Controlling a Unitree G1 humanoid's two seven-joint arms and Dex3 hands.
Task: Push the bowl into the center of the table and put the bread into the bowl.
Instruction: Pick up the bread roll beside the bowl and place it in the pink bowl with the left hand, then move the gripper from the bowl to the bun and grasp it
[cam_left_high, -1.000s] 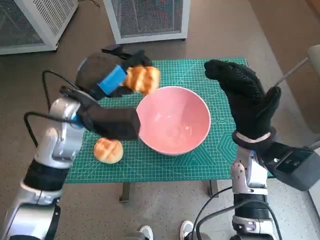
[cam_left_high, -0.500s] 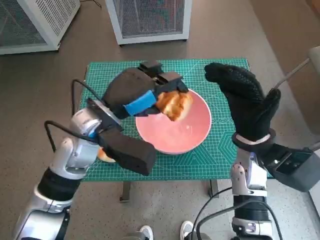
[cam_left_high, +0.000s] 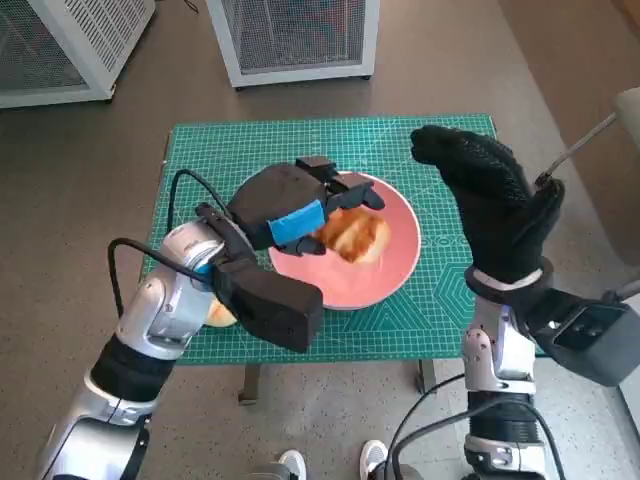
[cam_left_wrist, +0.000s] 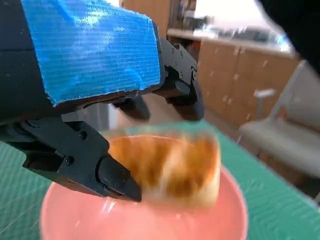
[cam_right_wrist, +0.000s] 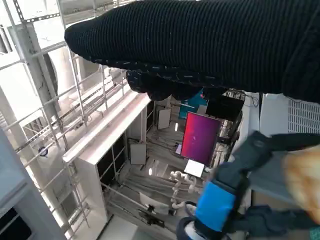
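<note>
Bare green surface (cam_left_high: 400, 135) open from 12 to 2 o'clock of the bowl (cam_left_high: 395, 275). Blocked at 9 to 11 by the left hand (cam_left_high: 285, 205) over the rim. Right hand (cam_left_high: 495, 200) raised at 3 o'clock, crowding that side. Second bread (cam_left_high: 218, 315) at 8 o'clock.

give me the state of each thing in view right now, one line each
left hand: over the bowl, letting go of the bread
bread: inside the bowl
pink bowl: upright on the green mat
second bread: on the mat, mostly hidden behind the left arm
right hand: raised, empty, fingers extended
</note>
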